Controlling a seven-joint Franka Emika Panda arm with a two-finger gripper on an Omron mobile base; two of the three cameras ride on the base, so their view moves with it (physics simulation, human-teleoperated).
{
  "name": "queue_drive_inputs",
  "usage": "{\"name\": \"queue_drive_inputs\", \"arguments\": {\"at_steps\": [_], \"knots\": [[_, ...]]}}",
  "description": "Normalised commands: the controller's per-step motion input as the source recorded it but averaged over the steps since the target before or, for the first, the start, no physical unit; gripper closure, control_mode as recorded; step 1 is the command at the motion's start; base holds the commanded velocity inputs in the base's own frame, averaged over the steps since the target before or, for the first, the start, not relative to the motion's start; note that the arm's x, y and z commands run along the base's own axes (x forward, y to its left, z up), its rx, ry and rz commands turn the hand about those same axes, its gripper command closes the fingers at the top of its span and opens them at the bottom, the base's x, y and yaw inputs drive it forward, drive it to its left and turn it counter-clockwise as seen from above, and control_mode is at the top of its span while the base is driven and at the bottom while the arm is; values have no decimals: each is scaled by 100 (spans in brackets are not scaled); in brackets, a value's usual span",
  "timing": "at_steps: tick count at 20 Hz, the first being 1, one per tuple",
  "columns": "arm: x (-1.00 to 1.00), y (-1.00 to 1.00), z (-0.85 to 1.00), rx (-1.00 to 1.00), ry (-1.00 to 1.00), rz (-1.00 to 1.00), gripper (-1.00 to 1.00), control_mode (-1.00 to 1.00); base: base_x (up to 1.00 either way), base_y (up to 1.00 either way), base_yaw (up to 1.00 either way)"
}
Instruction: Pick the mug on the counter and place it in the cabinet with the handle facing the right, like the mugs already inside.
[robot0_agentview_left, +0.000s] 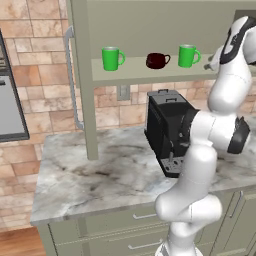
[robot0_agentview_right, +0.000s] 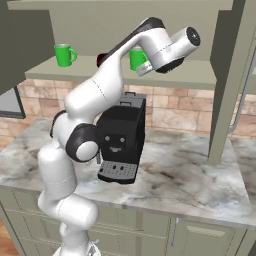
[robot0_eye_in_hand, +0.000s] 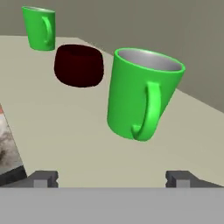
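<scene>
The green mug stands upright on the cabinet shelf, its loop handle turned to the right, toward my hand. My gripper is open just right of the mug, a short gap away, with nothing between its fingertips. On the same shelf, left of the green mug, sit the squat dark red mug and the brighter lime-green mug. My arm partly hides the green mug in the right base view.
A black coffee machine stands on the marbled counter below the shelf. The cabinet's open doors with long silver bar handles flank the shelf. Drawers run under the counter.
</scene>
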Motion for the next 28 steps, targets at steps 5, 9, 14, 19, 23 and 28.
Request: {"name": "queue_drive_inputs", "arguments": {"at_steps": [5,9,14,19,23,28], "knots": [[-72,37,-33,-7,-13,0,-100,-100,0,0,0],[-53,37,-36,-8,-11,0,-100,-100,0,0,0],[-42,39,-33,-7,-9,0,-100,-100,0,0,0],[-38,35,-31,-6,-7,1,-100,-100,0,0,0],[-34,28,-32,-4,-5,3,-100,-100,0,0,0],[-31,24,-36,-2,-2,3,-100,-100,0,0,0]]}}
